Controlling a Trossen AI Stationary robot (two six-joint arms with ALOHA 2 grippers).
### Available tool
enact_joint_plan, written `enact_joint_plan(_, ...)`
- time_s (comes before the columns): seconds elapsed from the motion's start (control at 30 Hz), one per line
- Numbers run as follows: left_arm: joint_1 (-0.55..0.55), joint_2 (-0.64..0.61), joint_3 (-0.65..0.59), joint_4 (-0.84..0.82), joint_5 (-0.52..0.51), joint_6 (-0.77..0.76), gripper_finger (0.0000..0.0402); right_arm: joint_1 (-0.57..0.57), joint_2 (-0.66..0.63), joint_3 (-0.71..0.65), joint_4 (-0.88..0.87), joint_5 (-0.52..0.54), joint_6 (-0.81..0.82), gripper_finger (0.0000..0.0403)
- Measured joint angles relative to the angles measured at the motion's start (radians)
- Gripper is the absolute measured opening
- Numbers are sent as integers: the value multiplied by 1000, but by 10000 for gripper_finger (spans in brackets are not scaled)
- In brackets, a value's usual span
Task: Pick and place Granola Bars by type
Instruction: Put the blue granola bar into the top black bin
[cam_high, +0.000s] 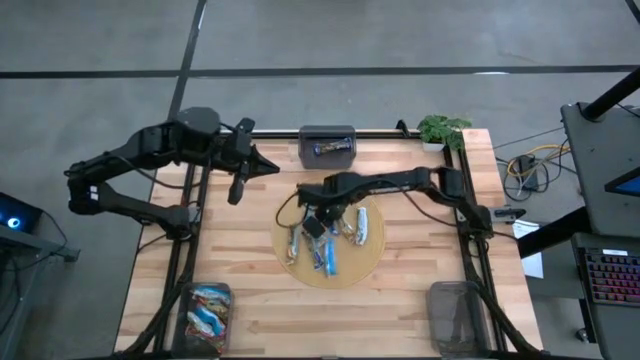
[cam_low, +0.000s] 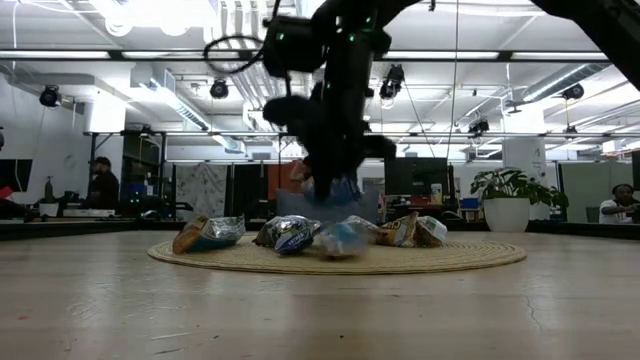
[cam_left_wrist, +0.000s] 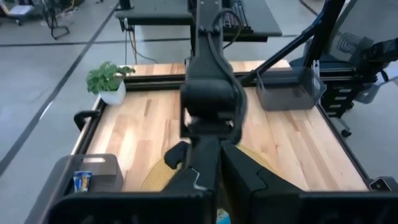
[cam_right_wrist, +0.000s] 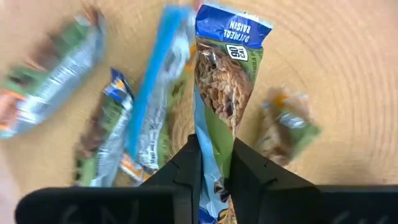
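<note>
Several granola bars (cam_high: 325, 255) lie in a loose pile on a round woven mat (cam_high: 352, 272) at the table's middle; the low view shows the pile (cam_low: 290, 234) too. My right gripper (cam_high: 318, 228) hangs over the mat, pointing down, shut on a blue-and-green bar (cam_right_wrist: 227, 74) marked oatmeal raisin. My left gripper (cam_high: 236, 195) waits above the table's far left part, shut and holding nothing; its fingers (cam_left_wrist: 193, 177) show in its own wrist view. Other bars (cam_right_wrist: 109, 134) lie on the mat around the held one. My right gripper pinches the blue-and-green bar between its two fingers at one end (cam_right_wrist: 214, 155), coming from above and pointing down. The bar lies across the fingers, roughly level, its long part sticking out to one side. Whether it is clear of the pile cannot be told.
A grey bin (cam_high: 327, 146) at the far edge holds one blue bar. A bin (cam_high: 205, 310) at the near left corner holds several bars, and another bin (cam_high: 455, 315) stands at the near right corner. A potted plant (cam_high: 442, 130) sits at the far right.
</note>
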Motion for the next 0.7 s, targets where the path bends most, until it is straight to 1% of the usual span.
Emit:
enact_joint_plan(0.17, 0, -14, 5, -2, 0, 2, 0, -56, -91, 3, 0, 18, -43, 46)
enact_joint_plan(0.33, 0, -20, 5, -2, 0, 14, 0, -149, -183, 3, 2, 88, -87, 45)
enact_joint_plan(0.4, 0, -20, 5, -2, 0, 17, 0, -192, -210, 3, 6, 98, -116, 45)
enact_joint_plan(0.53, 0, -20, 5, -2, 0, 19, 0, -281, -244, 3, 15, 112, -158, 44)
enact_joint_plan(0.7, 0, -20, 5, -2, 0, 19, 0, -382, -251, 3, 88, 114, -170, 44)
